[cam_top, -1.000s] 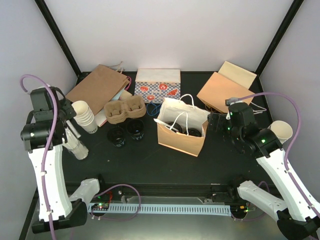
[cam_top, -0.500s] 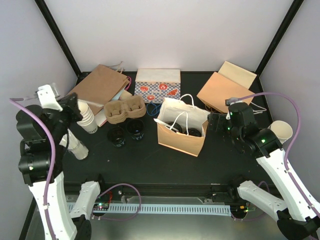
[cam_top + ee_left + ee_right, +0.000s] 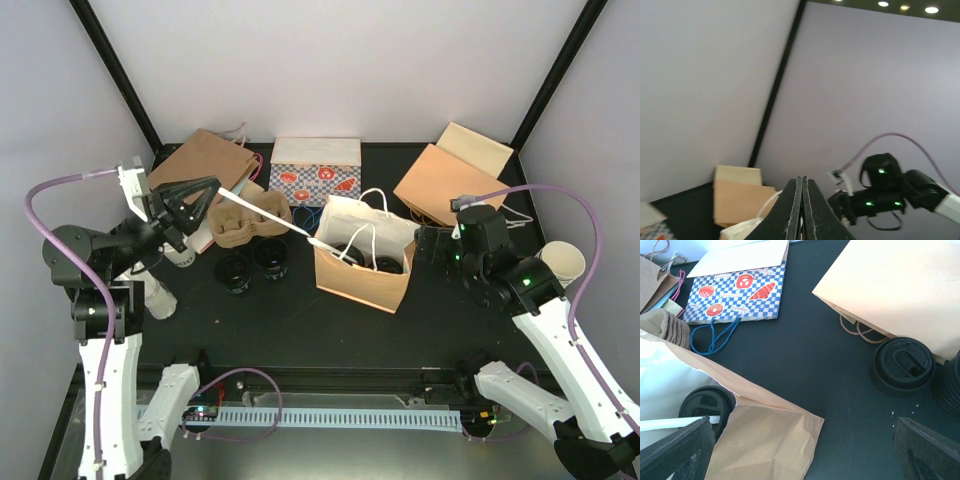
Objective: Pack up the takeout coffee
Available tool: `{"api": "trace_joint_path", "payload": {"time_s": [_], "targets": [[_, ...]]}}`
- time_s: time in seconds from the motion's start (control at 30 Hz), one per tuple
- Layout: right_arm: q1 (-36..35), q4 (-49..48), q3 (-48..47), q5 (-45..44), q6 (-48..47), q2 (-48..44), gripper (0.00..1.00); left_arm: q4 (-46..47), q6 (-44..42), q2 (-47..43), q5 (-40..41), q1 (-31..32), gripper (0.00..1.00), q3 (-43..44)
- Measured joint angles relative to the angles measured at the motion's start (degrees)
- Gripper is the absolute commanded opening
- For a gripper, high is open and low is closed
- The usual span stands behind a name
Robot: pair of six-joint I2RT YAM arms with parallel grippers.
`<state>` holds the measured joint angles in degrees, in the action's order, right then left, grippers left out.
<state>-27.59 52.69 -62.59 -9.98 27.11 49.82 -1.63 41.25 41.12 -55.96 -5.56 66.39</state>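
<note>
Your left gripper (image 3: pixel 801 192) was raised at the left edge, its jaws pinched shut on a white straw (image 3: pixel 270 219) that reached toward the paper bag (image 3: pixel 365 282). Two coffee cups (image 3: pixel 232 272) stood on the worktop (image 3: pixel 300 320), just in front of the pulp carrier (image 3: pixel 235 232) and left of the bag. Two more sat inside the bag. Your right gripper (image 3: pixel 425 245) hovered at the bag's right side, jaws spread wide and holding nothing. Another lidded cup (image 3: pixel 902 364) stood against the tan bag (image 3: pixel 900 285).
</note>
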Motion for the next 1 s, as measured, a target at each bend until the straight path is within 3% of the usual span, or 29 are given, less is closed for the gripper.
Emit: {"api": "trace_joint_path", "payload": {"time_s": [0.3, 0.6, 1.0], "targets": [[0.0, 0.02, -0.07, 0.02, 0.0, -0.02, 1.0, 6.95, 0.68, 4.59, 2.51, 13.92, 0.02, 1.11], [0.0, 0.72, -0.37, -0.33, 0.0, -0.76, 1.0, 7.19, -5.95, 13.44, 10.93, 24.92, 0.02, 1.84], [0.0, 2.21, -0.94, -1.44, 0.0, -1.9, 1.0, 3.93, -15.28, 20.65, 18.58, 32.39, 0.02, 4.76]]}}
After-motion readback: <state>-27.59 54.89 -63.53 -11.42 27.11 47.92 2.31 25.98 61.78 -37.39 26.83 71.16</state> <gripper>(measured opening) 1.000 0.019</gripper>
